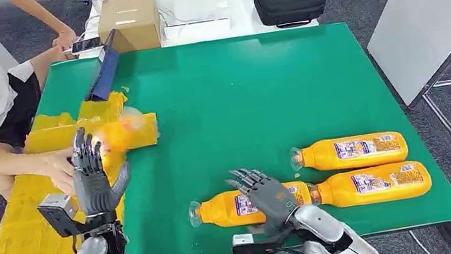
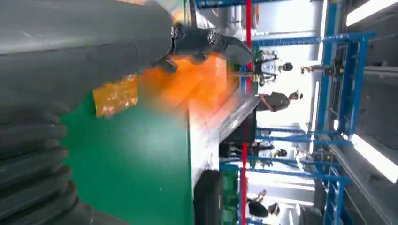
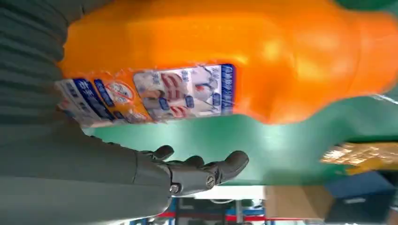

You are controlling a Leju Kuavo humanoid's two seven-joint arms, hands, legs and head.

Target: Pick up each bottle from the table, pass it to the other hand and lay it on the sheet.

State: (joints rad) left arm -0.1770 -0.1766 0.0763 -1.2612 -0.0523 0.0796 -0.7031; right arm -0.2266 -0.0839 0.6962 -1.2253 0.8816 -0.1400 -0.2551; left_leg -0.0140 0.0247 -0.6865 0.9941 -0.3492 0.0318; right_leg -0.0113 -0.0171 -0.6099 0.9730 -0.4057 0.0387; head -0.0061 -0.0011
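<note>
On a green table, the robot's right hand hovers with fingers spread over the nearest of three lying orange bottles, gripping nothing. This looks like the pick-up step; next it likely must close around the bottle. The left hand waits open over the yellow sheet, where a person's hand moves a blurred bottle.
</note>
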